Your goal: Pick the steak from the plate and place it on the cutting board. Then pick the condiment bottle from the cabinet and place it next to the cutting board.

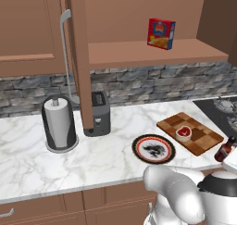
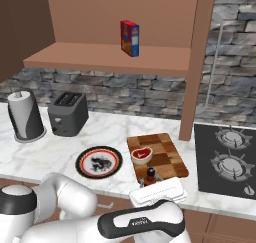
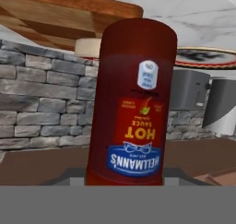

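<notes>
**Sauce bottle carried down to the board's near edge**

The cabinet (image 2: 115,57) is brown wood with plain panels, its shelf compartment bare of the bottle and holding just a red and yellow box (image 2: 129,38); a long silver handle (image 1: 65,57) runs down the opened door; below it the counter (image 1: 28,159) is white veined marble against a rough grey stone backsplash. The cutting board (image 2: 167,162) is a rectangle of light and dark brown checkered blocks, lying flat between the plate and the black stove (image 2: 227,159); the round plate (image 2: 99,162), dark-rimmed with a red-orange edge and a splotchy white centre, sits just beside it and is bare. The steak (image 2: 142,155), small and rounded, red with a pale fat rim, rests on the board, so that step looks done. The condiment bottle (image 3: 131,103), slim, dark red and glossy with a hot-sauce label, appears upside down in the hand view, which suggests the hand is rolled; in the right base view it stands at the board's near edge, black cap up. The gripper (image 2: 152,184) is clasped about its body, seemingly to set it beside the board.
</notes>
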You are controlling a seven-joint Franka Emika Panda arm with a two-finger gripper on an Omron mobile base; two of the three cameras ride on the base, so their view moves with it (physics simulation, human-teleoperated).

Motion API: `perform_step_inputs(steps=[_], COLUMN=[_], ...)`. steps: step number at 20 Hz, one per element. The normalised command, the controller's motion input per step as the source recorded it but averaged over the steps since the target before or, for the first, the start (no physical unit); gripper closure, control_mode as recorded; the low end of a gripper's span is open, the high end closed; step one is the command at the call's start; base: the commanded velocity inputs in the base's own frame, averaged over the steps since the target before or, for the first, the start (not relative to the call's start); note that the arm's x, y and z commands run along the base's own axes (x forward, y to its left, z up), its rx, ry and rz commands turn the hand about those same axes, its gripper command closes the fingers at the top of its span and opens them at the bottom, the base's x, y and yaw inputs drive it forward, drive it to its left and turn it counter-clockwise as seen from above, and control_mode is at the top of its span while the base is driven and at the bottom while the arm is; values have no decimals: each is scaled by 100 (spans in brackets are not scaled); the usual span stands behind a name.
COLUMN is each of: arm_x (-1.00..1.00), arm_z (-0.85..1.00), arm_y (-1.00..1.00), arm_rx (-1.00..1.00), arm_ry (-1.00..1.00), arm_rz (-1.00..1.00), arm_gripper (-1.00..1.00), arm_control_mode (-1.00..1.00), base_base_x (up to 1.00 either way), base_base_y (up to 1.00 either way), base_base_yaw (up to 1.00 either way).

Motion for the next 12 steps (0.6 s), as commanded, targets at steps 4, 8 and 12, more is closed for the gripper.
perform_step_inputs(steps=[4,8,12], arm_x=[0,1,5], arm_z=[-8,-5,-3], arm_y=[2,1,0], arm_rx=[0,0,0], arm_ry=[-3,-1,-1], arm_rz=[0,0,0], arm_gripper=[100,100,100], arm_control_mode=[-100,-100,-100], base_base_x=[0,0,0], base_base_y=[0,0,0], base_base_yaw=[0,0,0])
